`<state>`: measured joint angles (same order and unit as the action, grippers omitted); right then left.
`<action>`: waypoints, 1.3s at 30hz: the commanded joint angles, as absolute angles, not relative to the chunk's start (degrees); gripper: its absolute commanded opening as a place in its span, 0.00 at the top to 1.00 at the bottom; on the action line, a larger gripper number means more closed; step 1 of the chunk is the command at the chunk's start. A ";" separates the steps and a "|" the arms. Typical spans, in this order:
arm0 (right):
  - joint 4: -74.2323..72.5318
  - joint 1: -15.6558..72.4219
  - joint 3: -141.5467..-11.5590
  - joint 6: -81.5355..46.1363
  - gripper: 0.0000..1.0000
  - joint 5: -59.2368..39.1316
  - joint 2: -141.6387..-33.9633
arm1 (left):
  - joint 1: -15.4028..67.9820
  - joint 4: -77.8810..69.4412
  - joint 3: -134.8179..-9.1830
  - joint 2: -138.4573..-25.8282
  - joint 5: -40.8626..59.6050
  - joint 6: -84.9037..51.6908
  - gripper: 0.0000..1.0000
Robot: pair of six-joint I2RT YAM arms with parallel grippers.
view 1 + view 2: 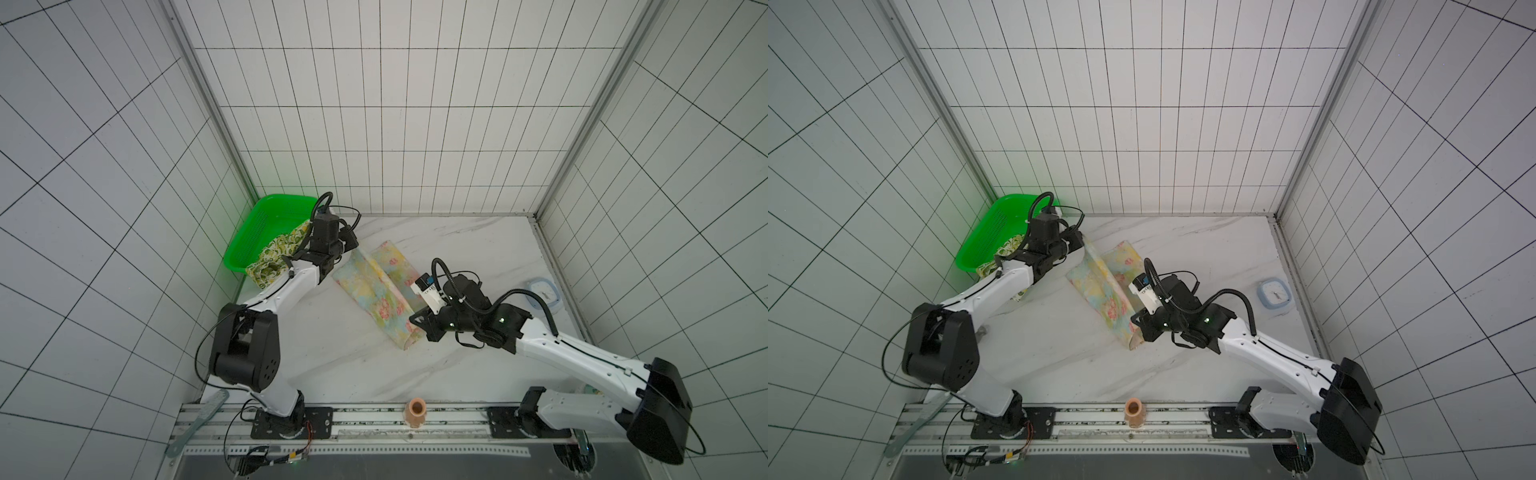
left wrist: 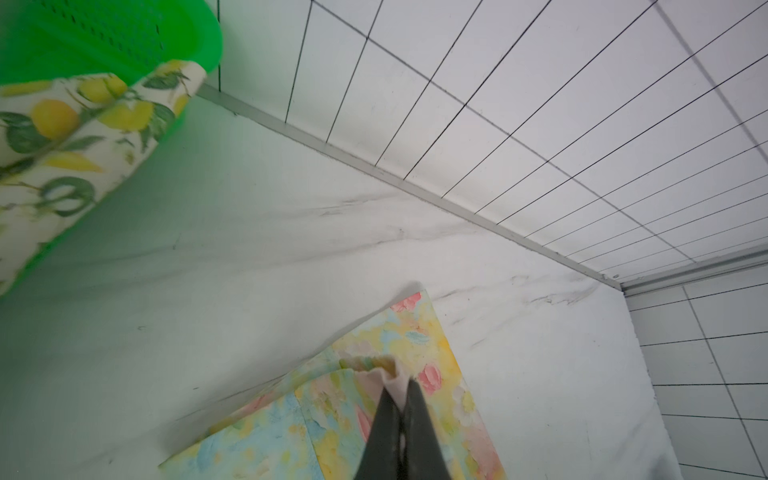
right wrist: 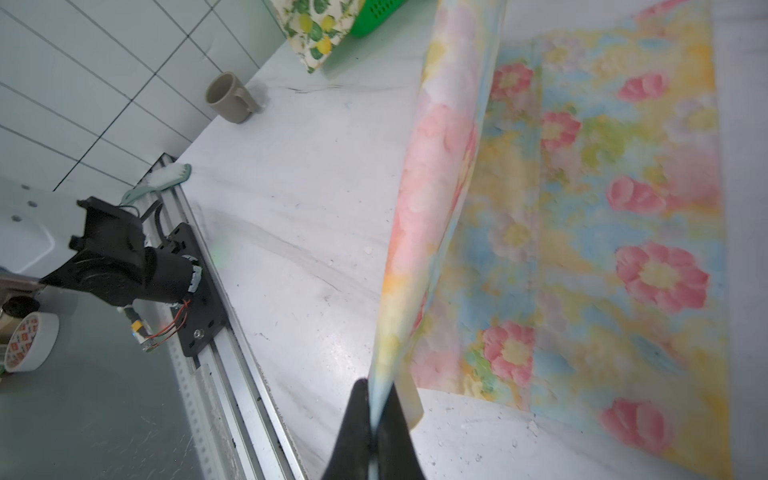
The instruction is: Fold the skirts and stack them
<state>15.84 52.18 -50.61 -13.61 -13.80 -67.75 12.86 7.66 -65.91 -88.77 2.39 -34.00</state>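
A: Whereabouts of the pastel skirt [image 1: 376, 291]?
B: On the counter [image 1: 457, 249], lying slantwise — long axis from the far left, by the green basket [image 1: 249, 232], down to the near right. One long edge raised and stretched between both tools; the rest flat beneath and beside.
A: Grip?
B: Both pressed together on cloth: left tool [image 2: 401, 388] on the far end of that edge, right tool [image 3: 376, 388] on the near end. Pinch plain in both wrist views.
A: Nearer arm?
B: Neither — one per end, skirt directly between.
A: Next, probably?
B: Likely carrying the raised edge sideways, square to the long axis, over the flat part. Needs both ends level and in step, or a skewed fold.
A: And the lemon skirt [image 1: 270, 262]?
B: Draped over the basket rim, beside the left arm, not yet folded.
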 commanded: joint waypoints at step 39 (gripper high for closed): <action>6.08 51.48 -36.69 -21.67 1.00 -26.65 -64.57 | 17.36 7.95 -70.72 -94.06 -6.53 -29.59 1.00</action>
